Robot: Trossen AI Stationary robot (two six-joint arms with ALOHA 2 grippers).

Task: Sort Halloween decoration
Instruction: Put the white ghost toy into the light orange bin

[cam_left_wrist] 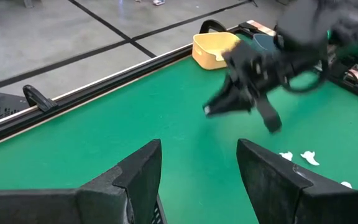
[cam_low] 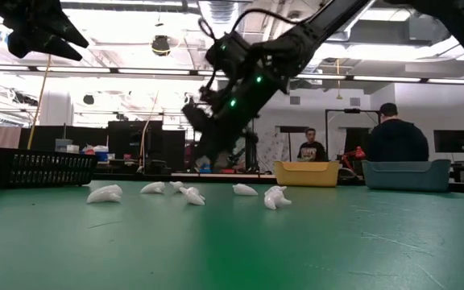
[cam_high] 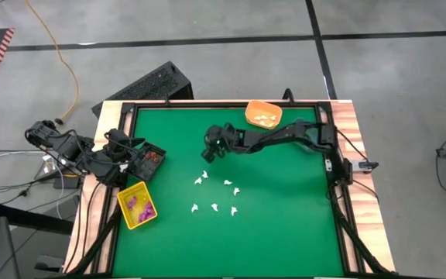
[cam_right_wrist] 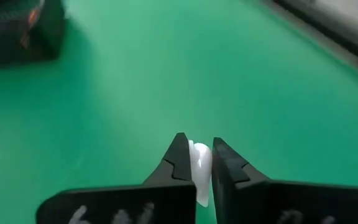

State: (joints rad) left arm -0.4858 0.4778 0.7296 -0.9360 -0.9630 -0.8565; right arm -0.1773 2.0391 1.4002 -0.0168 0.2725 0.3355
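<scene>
Several tiny white Halloween decoration pieces (cam_high: 214, 207) lie loose on the green table (cam_high: 285, 225); the low view shows them in a row (cam_low: 190, 195). My right gripper (cam_high: 207, 153) hangs above the table, just beyond them toward the far edge, shut on one white piece (cam_right_wrist: 201, 163). My left gripper (cam_left_wrist: 199, 152) stands open and holds nothing, raised at the table's left edge over the black bin (cam_high: 152, 161). My right gripper pinches the white piece's two sides (cam_right_wrist: 201, 155) between its two fingertips (cam_right_wrist: 180, 155). The fingers slant down from the table's right side. The piece stands on end in the gap, lifted clear of the table.
A yellow bin (cam_high: 136, 206) with purple pieces sits at the near left. The black bin beside it holds reddish pieces. An orange bin (cam_high: 262, 114) with pale pieces stands at the far edge. People stand in the room beyond the table (cam_low: 393, 137).
</scene>
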